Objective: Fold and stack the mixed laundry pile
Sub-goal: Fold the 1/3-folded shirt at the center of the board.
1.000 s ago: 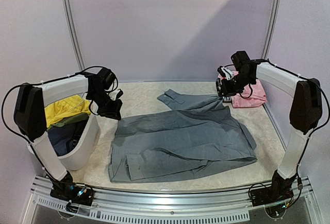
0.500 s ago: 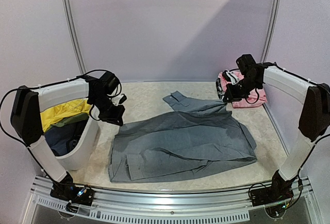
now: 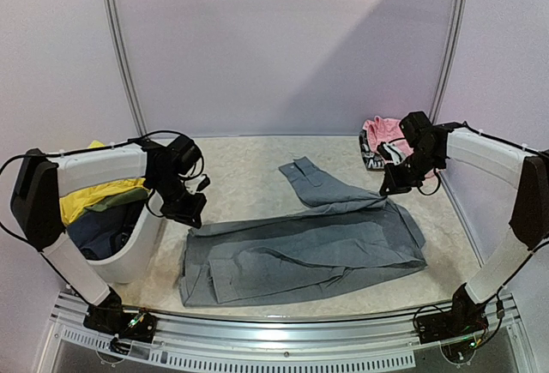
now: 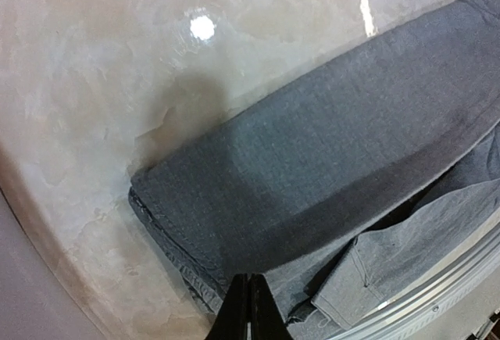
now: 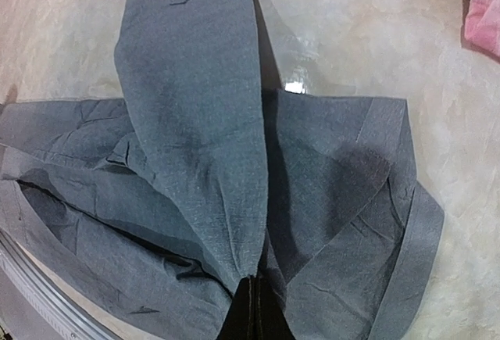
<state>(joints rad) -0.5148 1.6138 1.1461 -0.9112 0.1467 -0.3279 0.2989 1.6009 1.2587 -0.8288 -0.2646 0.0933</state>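
**Robot laboratory test cell.** A left arm [image 3: 99, 165] and a right arm [image 3: 489, 146] are bolted to an aluminium rail [image 3: 283, 343] at the near edge of a stone-patterned tabletop [image 3: 249, 167]. Bare pale wall panels [image 3: 283, 47] and metal uprights [image 3: 123, 56] enclose it. Black cables [image 3: 159, 134] loop along the arms. A grey shirt [image 3: 300, 249] lies beside a white tub [image 3: 141, 244].

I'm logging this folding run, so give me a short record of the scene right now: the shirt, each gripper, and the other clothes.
grey shirt: spread on the table, one sleeve reaching toward the far side
left gripper: shut on the grey shirt's far left edge
right gripper: shut on the grey shirt's sleeve, at its right side
white tub: at left, holding yellow shorts, olive item, dark blue item
pink piece: far right corner of the table
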